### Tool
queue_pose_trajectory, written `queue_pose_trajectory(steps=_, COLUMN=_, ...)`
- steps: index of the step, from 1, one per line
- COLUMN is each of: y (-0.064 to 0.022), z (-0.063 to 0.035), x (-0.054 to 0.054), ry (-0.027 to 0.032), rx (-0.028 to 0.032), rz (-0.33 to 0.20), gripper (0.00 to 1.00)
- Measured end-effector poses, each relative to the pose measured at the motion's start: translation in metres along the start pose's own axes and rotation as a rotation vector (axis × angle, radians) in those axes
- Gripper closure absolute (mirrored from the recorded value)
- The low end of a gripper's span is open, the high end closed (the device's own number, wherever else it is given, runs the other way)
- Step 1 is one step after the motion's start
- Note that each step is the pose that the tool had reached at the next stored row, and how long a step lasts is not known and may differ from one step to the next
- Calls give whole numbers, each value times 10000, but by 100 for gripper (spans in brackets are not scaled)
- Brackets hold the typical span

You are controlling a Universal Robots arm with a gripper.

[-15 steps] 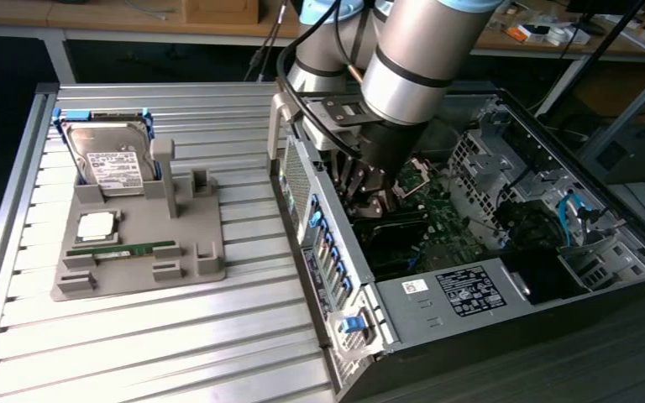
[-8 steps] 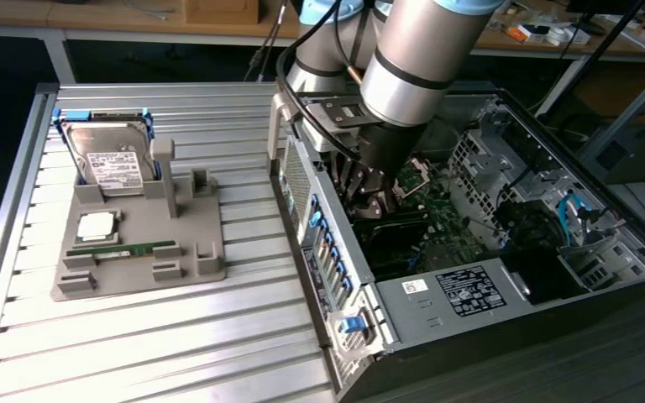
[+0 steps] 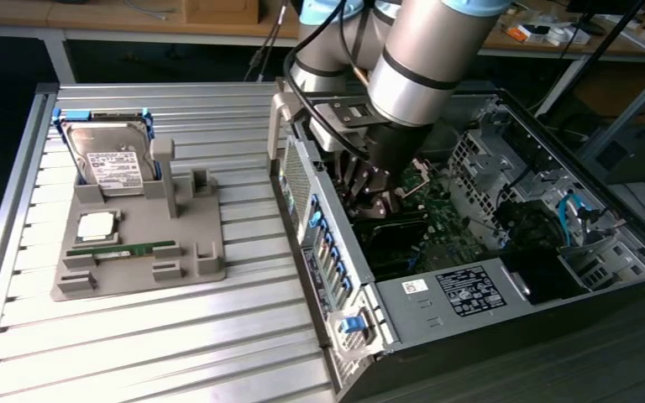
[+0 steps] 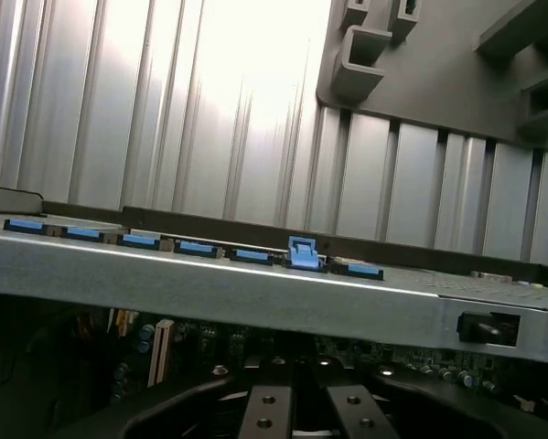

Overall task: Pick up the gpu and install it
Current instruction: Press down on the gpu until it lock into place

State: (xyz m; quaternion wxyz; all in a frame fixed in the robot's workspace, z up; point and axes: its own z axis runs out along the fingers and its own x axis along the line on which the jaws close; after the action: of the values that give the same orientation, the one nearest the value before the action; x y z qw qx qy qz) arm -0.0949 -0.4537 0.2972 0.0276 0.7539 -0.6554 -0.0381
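Exterior view's left, parts tray: The grey tray point(image 3: 132, 269) sat on the slatted table point(image 3: 132, 353). It propped a hard drive point(image 3: 115, 159) upright in a cradle, with a processor chip point(image 3: 97, 225) and a green memory stick point(image 3: 121, 250) lying flat in their own recesses, each part presented so I could approach it cleanly.

Tray, upright posts: The posts point(image 3: 179, 180) beside the hard drive held nothing. I judged that was the stand meant for a card on edge.

Centre, arm: The arm point(image 3: 429, 50) reached steeply down over the side wall of the open computer case point(image 3: 457, 294), which lay on its side so that the motherboard point(image 3: 457, 227) faced up to a vertical approach.

Gripper: The gripper point(image 3: 381, 195) was inside the case, clenched, its fingers point(image 4: 269, 412) drawn close together above the board.

Gpu: A dark flat card point(image 3: 395, 217), which I took for the gpu, stood on edge on the motherboard, by the fingertips. I could not tell whether the fingers pinched its edge or only met next to it.

Wrist view, case wall: The case's metal wall point(image 4: 255, 283) ran across just beyond the fingers, lined with blue tabs and one raised blue latch point(image 4: 303, 253).

Exterior view's right: Drive cages and blue cables point(image 3: 574, 218) stood well apart from the gripper.
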Motion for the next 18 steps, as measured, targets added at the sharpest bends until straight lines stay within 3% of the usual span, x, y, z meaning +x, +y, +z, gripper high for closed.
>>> queue_pose_trajectory(steps=6, y=-109, z=39, x=16, ry=-11, rx=-121, rz=1, gripper=89)
queue_pose_trajectory(steps=11, y=-233, z=134, x=34, ry=-26, rx=-282, rz=2, gripper=89)
queue_pose_trajectory(steps=18, y=-267, z=236, x=-10, ry=-24, rx=-344, rz=-6, gripper=89)
